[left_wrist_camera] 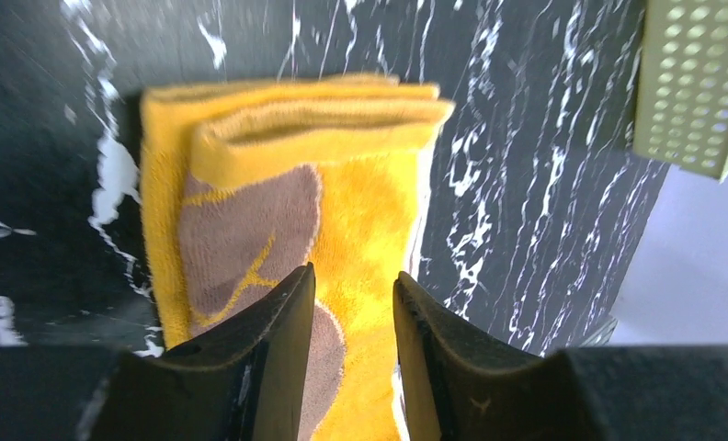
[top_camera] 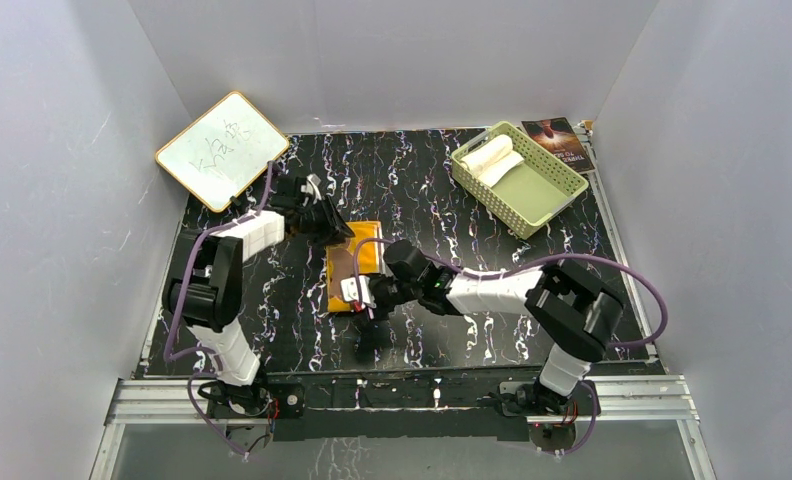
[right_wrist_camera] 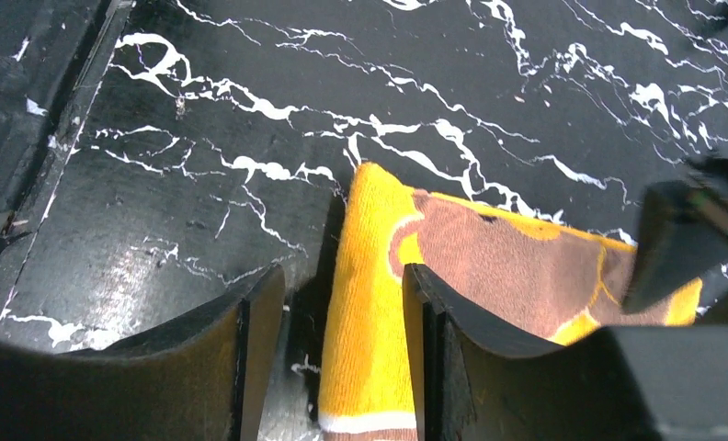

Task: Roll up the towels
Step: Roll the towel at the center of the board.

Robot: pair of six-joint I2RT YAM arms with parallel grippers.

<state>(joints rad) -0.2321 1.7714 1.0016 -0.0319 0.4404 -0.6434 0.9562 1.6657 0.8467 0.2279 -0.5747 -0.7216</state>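
Yellow towel (top_camera: 355, 268) lies folded at frame centre on the surface (top_camera: 442, 200). Left jaws parted over its upper end, nothing pinched. Right jaws parted, straddling its lower edge. White towel (top_camera: 492, 158) in green basket (top_camera: 537, 190), upper right.

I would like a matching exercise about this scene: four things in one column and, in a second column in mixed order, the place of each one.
Things
1. yellow towel
2. white towel
3. white board
4. dark booklet

Places
A. inside the green basket
B. at the far left corner
C. lying on the black table, near its middle
D. behind the basket, at the far right corner

Right pairs: 1-C, 2-A, 3-B, 4-D
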